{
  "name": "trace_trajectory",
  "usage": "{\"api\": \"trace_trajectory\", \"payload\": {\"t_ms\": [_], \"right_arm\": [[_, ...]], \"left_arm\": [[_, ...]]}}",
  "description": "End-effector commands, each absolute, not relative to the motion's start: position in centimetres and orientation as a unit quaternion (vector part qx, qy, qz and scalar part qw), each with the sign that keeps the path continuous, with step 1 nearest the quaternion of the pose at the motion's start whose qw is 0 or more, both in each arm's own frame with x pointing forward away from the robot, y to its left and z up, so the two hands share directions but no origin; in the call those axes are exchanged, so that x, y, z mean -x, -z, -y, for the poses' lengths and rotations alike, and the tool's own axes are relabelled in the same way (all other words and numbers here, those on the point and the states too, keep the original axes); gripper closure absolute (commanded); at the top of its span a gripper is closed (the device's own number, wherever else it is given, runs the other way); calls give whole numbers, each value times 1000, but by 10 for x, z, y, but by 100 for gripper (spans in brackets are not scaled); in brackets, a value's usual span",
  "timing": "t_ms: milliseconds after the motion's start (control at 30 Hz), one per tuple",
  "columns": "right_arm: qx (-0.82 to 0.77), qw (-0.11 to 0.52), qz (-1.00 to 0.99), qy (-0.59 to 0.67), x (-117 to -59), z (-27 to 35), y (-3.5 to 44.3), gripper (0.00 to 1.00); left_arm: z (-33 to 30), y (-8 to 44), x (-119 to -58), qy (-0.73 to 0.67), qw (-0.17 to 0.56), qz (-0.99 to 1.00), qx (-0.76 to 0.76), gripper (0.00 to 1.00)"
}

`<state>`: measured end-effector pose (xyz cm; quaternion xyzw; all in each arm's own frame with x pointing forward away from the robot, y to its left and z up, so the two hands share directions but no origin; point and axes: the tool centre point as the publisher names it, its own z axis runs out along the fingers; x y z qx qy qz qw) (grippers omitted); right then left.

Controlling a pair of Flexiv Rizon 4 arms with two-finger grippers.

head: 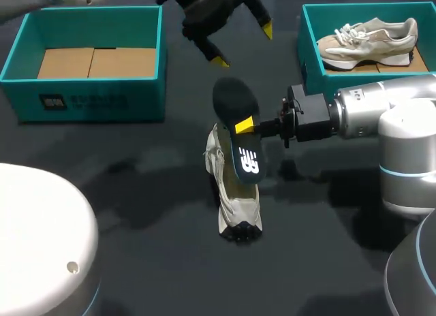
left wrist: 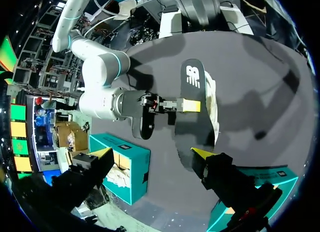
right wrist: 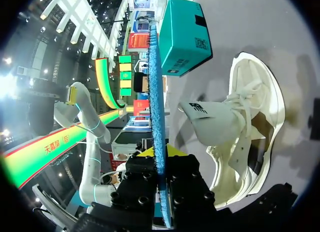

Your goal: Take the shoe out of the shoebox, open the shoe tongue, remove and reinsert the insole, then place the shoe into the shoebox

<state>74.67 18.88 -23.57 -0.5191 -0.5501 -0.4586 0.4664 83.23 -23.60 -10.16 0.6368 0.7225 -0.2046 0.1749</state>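
On the dark table [head: 136,214] the shoe [head: 238,210] lies outside the boxes. The right gripper [head: 246,127] clamps the insole [head: 230,98] just above it, and the left gripper [head: 243,46] hangs with fingers apart. Reinsertion comes next, I think: the insole must be steered into the shoe.

The tabletop [head: 157,214] is seen from above and behind by the head camera. From over its far side, the left wrist camera is pointed back down at the insole [left wrist: 192,99] and shoe [left wrist: 213,102]. The insole's edge is viewed close up by the right wrist camera. Both are shared by all views.
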Motion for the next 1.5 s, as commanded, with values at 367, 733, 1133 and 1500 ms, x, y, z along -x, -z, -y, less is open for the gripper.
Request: {"api": "trace_trajectory", "payload": {"t_ms": [367, 733, 1133, 1500], "right_arm": [[520, 465, 551, 458, -746, -190, 236, 100], [520, 465, 551, 458, -746, -190, 236, 100], [520, 465, 551, 458, -746, -190, 236, 100], [520, 465, 551, 458, -746, -190, 236, 100]], "left_arm": [[254, 101, -840, 55, 1, -730, -681, 0], [241, 113, -836, 61, 1, -730, -681, 0], [203, 121, -824, 195, 166, -715, -650, 0], [178, 132, -816, 308, 276, -681, -605, 0]]}}
